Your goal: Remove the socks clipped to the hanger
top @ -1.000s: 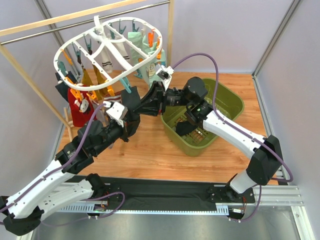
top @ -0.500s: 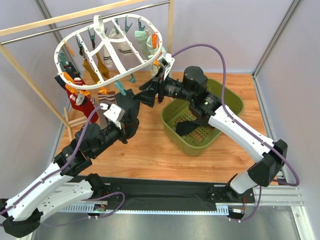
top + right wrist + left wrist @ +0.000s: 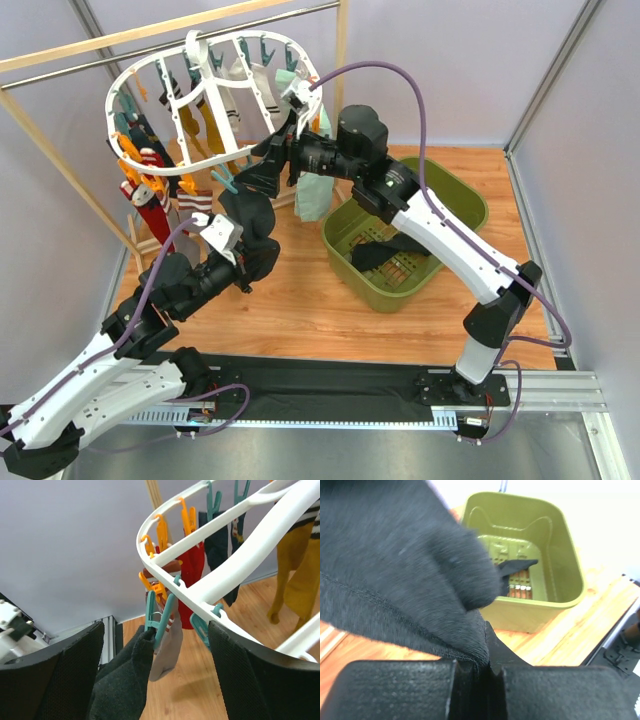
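The white oval hanger [image 3: 205,110] hangs from the rail at the back left, tilted, with socks under it: red [image 3: 150,215], mustard [image 3: 210,125], mint [image 3: 312,195]. My left gripper [image 3: 250,245] is shut on a black sock [image 3: 248,208]; its cloth fills the left wrist view [image 3: 395,570] and is pinched between the jaws. That sock [image 3: 125,680] still hangs from a teal clip [image 3: 157,617] on the hanger [image 3: 225,575]. My right gripper [image 3: 255,180] is open around this clip [image 3: 156,640], touching nothing. A grey sock [image 3: 167,647] and a red sock [image 3: 192,575] hang just behind.
An olive green bin [image 3: 470,205] stands right of centre on the wooden table, with black socks [image 3: 385,250] in it; it also shows in the left wrist view [image 3: 560,545]. The wooden and metal rail frame [image 3: 100,40] spans the back left. Orange clips [image 3: 160,530] dangle along the rim.
My right arm rose a little from beside the black sock and swung left up to the hanger while its jaws opened wide. The hanger tipped and swung left. My left gripper kept hold of the black sock.
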You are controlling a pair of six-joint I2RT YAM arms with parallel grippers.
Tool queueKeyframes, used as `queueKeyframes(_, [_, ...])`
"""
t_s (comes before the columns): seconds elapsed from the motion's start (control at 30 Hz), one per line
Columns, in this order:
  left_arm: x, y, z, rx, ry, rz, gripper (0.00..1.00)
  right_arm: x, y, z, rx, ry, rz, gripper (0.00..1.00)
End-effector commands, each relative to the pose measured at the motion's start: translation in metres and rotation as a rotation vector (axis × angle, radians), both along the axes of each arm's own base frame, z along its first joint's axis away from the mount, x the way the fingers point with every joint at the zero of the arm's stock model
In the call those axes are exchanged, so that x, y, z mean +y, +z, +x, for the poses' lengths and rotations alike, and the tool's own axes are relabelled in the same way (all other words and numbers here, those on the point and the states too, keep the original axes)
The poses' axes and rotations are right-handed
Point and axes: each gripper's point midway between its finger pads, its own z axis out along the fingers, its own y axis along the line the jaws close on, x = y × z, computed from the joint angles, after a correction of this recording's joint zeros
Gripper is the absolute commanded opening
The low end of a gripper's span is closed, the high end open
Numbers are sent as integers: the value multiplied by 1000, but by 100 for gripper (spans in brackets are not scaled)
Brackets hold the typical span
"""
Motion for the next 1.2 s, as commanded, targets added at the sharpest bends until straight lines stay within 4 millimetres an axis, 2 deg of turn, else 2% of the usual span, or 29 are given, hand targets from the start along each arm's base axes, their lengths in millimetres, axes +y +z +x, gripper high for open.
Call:
queueKeyframes(0.0, [-7, 17, -7, -66, -67, -44, 0, 8, -1, -1, -15, 21, -23, 84])
queueKeyframes(0.3, [-11, 14, -8, -63, -84, -30, 0, 23, -4, -10, -10, 41, -13, 80])
queueKeyframes(0.57, [-11, 14, -5, -62, -77, -20, 0, 26, -9, 1, -6, -42, -15, 79])
queueKeyframes(0.87, [-17, 11, -3, -50, -91, -15, 0, 33, -5, 3, -28, -138, -9, 64])
queueKeyframes(0.97, [-18, 11, -2, -51, -89, -14, 0, 31, -3, 8, -25, -184, -1, 56])
queueKeyframes(1.07, [-19, 9, -2, -48, -92, -11, 0, 31, 0, 9, -18, -193, 23, 36])
queueKeyframes(1.1, [-18, 10, -2, -49, -92, -12, 0, 31, -3, 5, -15, -173, 23, 20])
queueKeyframes(1.17, [-18, 8, -3, -45, -92, -9, 0, 32, -1, 2, -16, -157, 42, 1])
